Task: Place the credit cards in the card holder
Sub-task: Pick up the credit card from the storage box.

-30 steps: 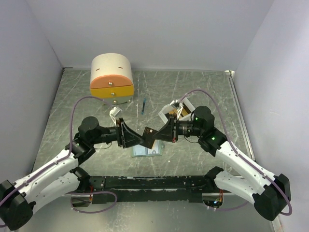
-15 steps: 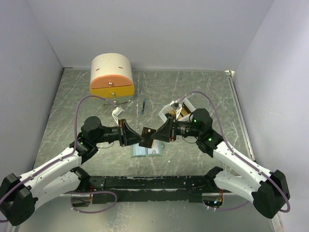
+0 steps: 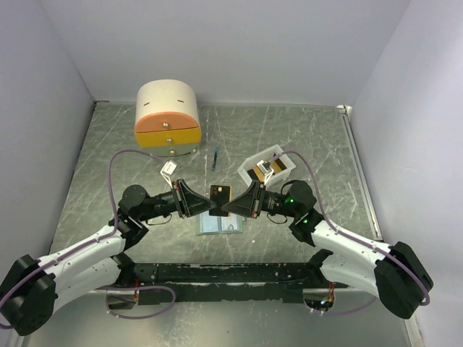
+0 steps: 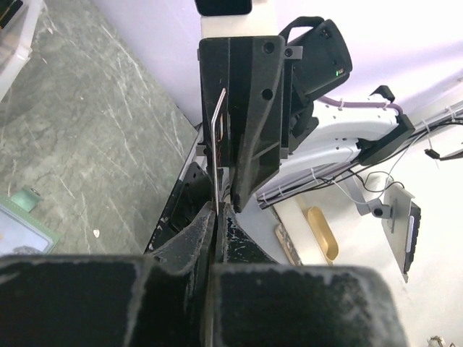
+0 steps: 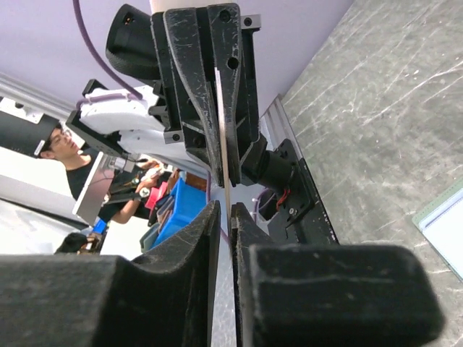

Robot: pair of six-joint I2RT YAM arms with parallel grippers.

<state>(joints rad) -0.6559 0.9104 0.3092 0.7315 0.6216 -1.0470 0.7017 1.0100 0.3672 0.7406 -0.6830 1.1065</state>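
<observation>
Centre frame: left tool [image 3: 205, 205] clamped on dark credit card [image 3: 220, 195], held flat over card holder [image 3: 221, 225], likely for handover. Right tool [image 3: 230, 206] brackets it; grip unclear.

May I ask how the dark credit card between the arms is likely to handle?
The dark credit card looks fairly stiff: it stands flat though the left end effector pinches only its edge. Edge-on it is very thin, so probably light and slippery.
</observation>
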